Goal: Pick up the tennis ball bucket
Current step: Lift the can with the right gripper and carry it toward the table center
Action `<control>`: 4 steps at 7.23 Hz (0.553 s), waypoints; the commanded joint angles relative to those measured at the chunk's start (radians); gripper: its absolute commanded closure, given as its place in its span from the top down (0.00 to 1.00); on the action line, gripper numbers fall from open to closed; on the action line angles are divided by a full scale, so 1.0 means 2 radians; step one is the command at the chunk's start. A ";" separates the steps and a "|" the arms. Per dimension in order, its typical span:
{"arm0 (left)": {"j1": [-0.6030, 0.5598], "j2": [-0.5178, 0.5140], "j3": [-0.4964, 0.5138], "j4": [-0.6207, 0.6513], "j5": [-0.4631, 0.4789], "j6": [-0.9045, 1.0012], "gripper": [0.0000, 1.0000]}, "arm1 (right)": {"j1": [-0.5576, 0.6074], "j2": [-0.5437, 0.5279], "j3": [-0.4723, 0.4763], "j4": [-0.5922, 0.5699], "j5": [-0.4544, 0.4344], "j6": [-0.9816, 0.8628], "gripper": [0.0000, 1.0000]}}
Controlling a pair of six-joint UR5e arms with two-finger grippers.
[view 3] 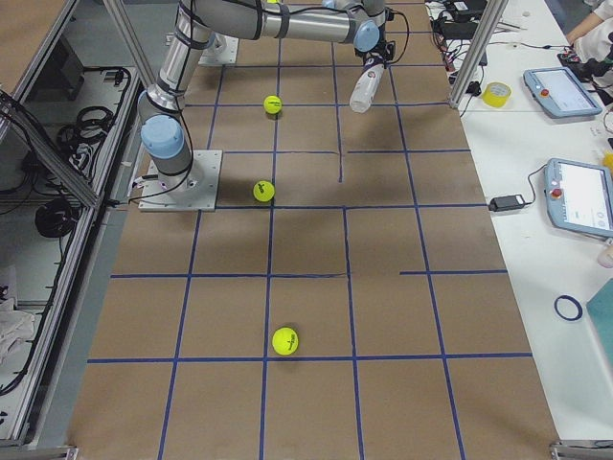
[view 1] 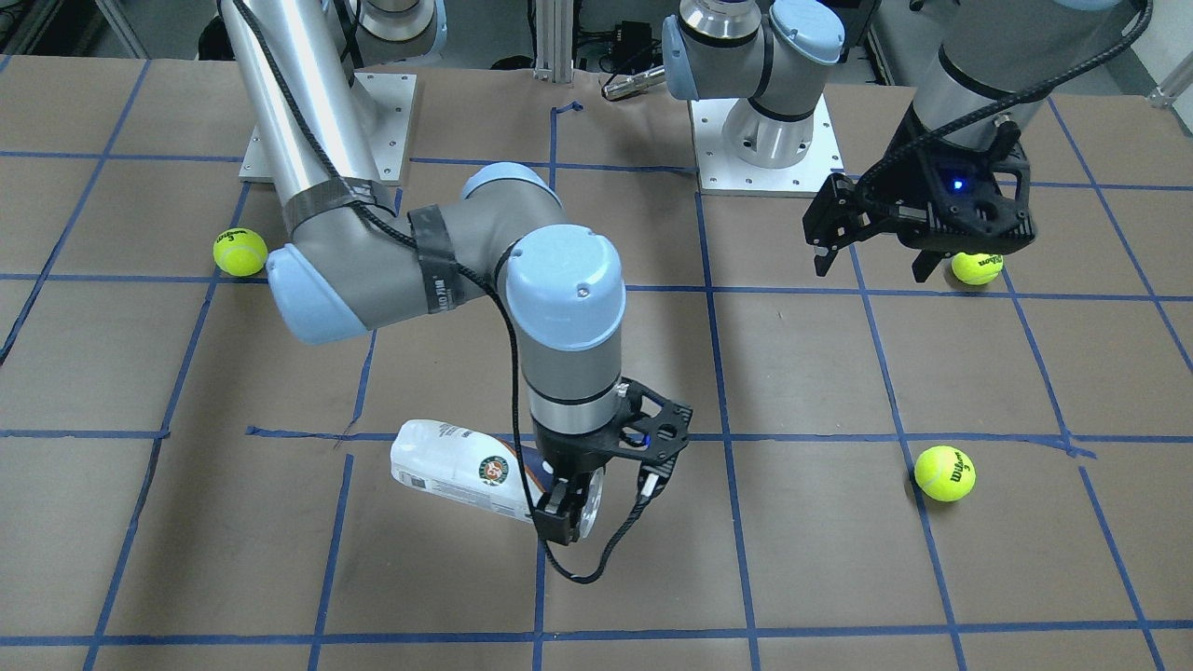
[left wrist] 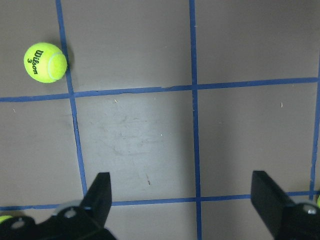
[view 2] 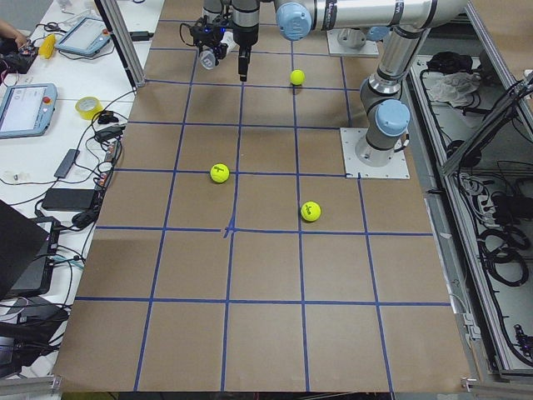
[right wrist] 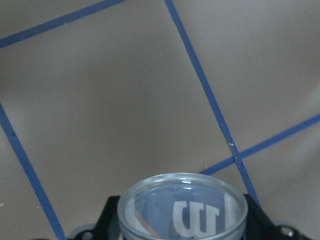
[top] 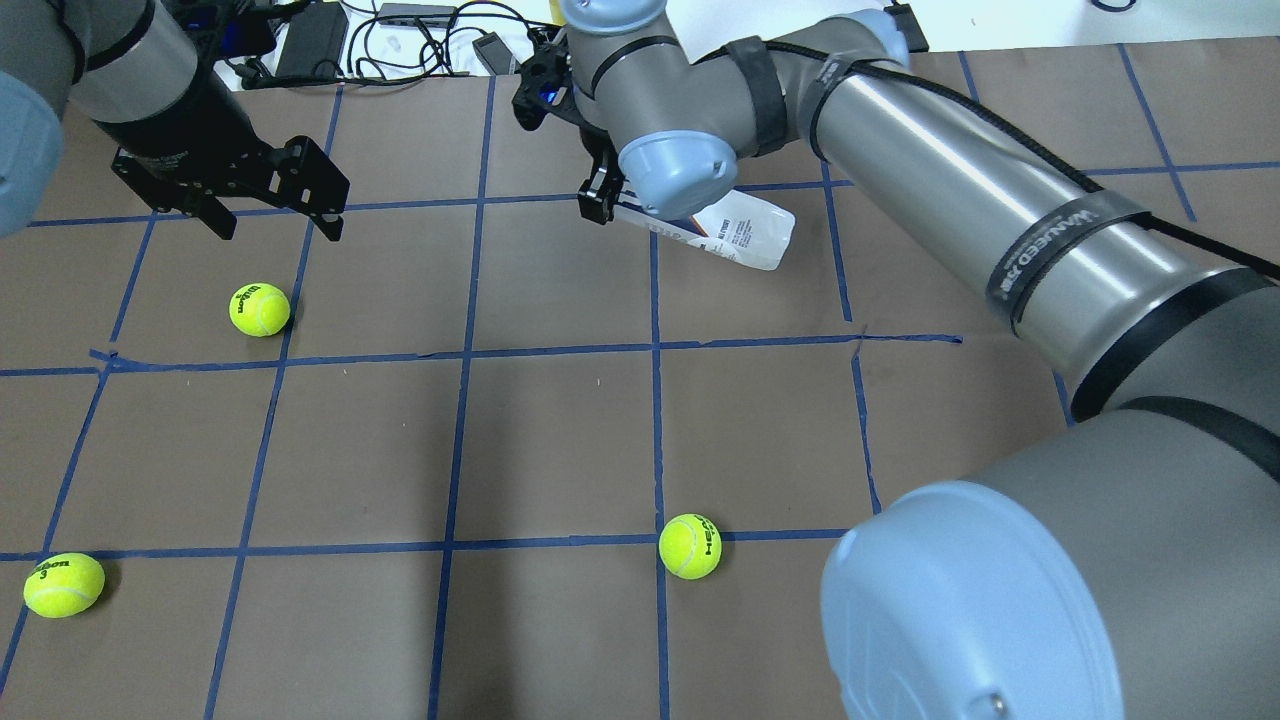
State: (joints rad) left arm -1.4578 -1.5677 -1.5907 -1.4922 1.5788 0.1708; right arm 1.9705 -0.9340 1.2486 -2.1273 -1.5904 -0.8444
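The tennis ball bucket [view 1: 461,471] is a clear tube with a white and navy label, lying slanted. My right gripper [view 1: 565,522] is shut on its open rim end. It also shows in the overhead view [top: 735,228], with the right gripper [top: 600,205] at its end. The right wrist view looks into the tube's round mouth [right wrist: 182,186], with a white "W" showing through it. I cannot tell whether the tube's closed end touches the table. My left gripper [view 1: 871,253] is open and empty, hovering above the table near one tennis ball [view 1: 976,267]. Its fingers [left wrist: 100,192] stand wide apart.
Loose yellow-green tennis balls [view 1: 239,253] lie on the brown, blue-taped table: one near the right arm's base, one at the front [view 1: 944,472]. The overhead view shows three balls [top: 259,309], [top: 63,584], [top: 690,545]. Arm base plates [view 1: 764,149] sit at the back.
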 commanded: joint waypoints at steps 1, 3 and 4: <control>0.013 0.000 0.009 -0.001 0.000 0.004 1.00 | 0.027 0.023 0.013 -0.028 0.006 -0.087 0.33; 0.011 0.000 0.008 -0.001 -0.002 0.003 1.00 | 0.046 0.038 0.015 -0.081 0.017 -0.119 0.35; 0.011 0.000 0.008 -0.001 -0.002 0.003 1.00 | 0.048 0.044 0.022 -0.081 0.017 -0.114 0.37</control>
State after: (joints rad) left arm -1.4358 -1.5676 -1.5739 -1.4940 1.5755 0.1769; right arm 2.0560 -0.8614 1.2807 -2.2745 -1.5611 -1.0666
